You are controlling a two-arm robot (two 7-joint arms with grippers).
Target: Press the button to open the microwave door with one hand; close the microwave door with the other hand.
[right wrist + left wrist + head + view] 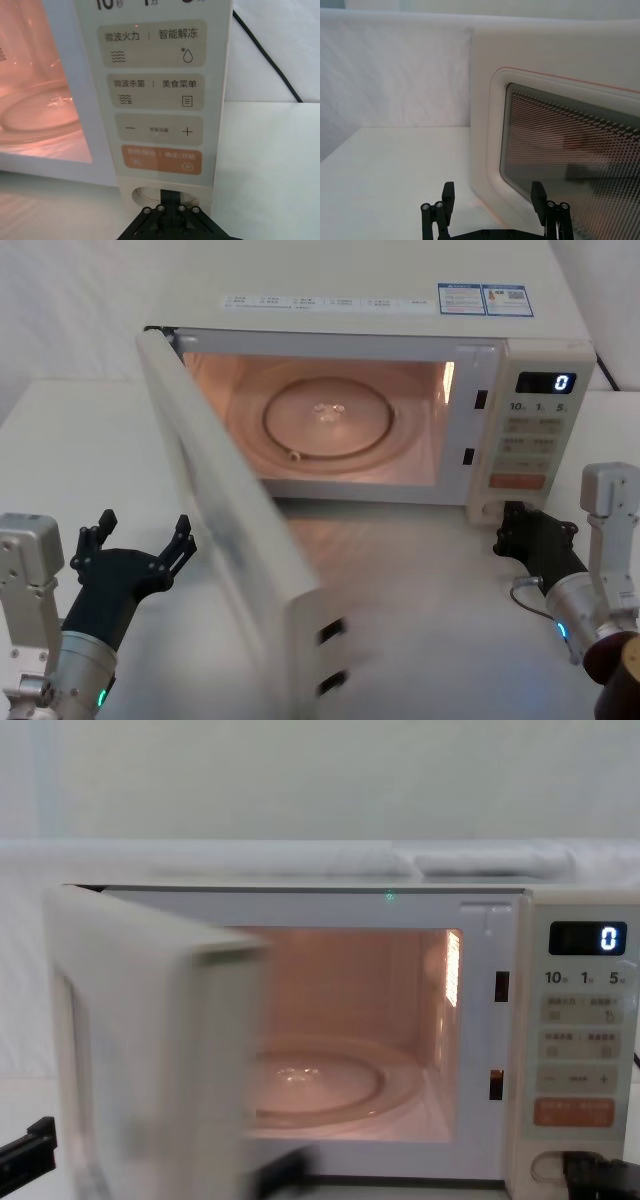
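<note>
White table point(60, 430), microwave door point(225, 540) wide open, right pincer point(515, 525) clenched on the button point(150, 194), left pincer point(140, 540) spread.

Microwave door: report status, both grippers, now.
Right gripper shut, tip at the button. Microwave door swung wide open, cavity lit. Left gripper open, facing the door's outer side, not touching.

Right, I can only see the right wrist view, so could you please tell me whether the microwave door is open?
Observer: Yes. In the head view the microwave door stands wide open, hinged on the robot's left.
Operator: Thank you. Where is the left end effector?
Observer: The left end effector is open, on the outer side of the door, facing its window.
Operator: And what does the display read?
Observer: The display shows a white 0.
</note>
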